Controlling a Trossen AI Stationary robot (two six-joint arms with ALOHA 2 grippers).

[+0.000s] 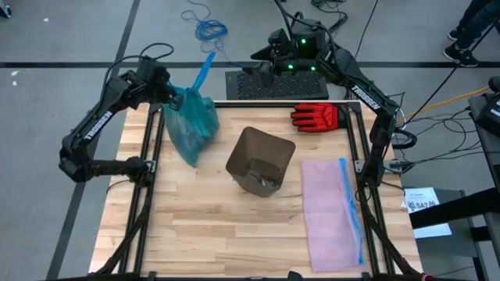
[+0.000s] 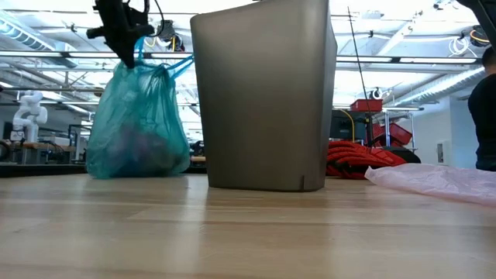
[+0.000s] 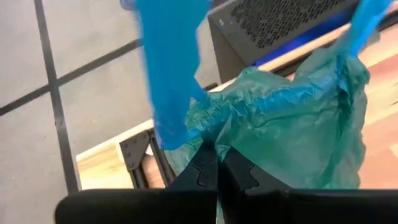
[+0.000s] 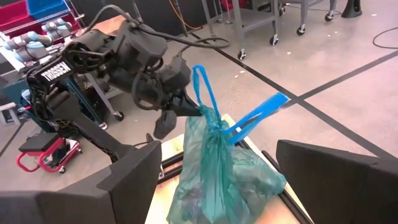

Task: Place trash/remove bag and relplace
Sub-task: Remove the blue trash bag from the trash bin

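Note:
The teal-green bag (image 1: 193,121) stands full at the table's far left, and also shows in the low view (image 2: 138,128) and the right wrist view (image 4: 217,171). Its blue tie handles (image 1: 205,66) stick up. The trash shows only as dim shapes through the bag's wall (image 2: 136,151). My left gripper (image 1: 176,98) is shut on the bag's top. My right gripper (image 4: 217,149) is open and empty, raised behind the table's far edge and facing the bag. The grey bin (image 1: 260,161) stands upright mid-table without a liner. My left gripper pinches the bag's gathered neck (image 3: 208,134) between its two shut fingers, just below the tie handles. The fingers come from the table's left, slanting down. The bag hangs upright below them, and its bottom (image 2: 136,172) looks to rest on the table.
The pale pink replacement bag with a blue strip (image 1: 332,212) lies flat at the table's right. A red glove (image 1: 316,117) lies at the far right. A black box (image 1: 277,84) sits behind the far edge. Bare wood lies at the near left.

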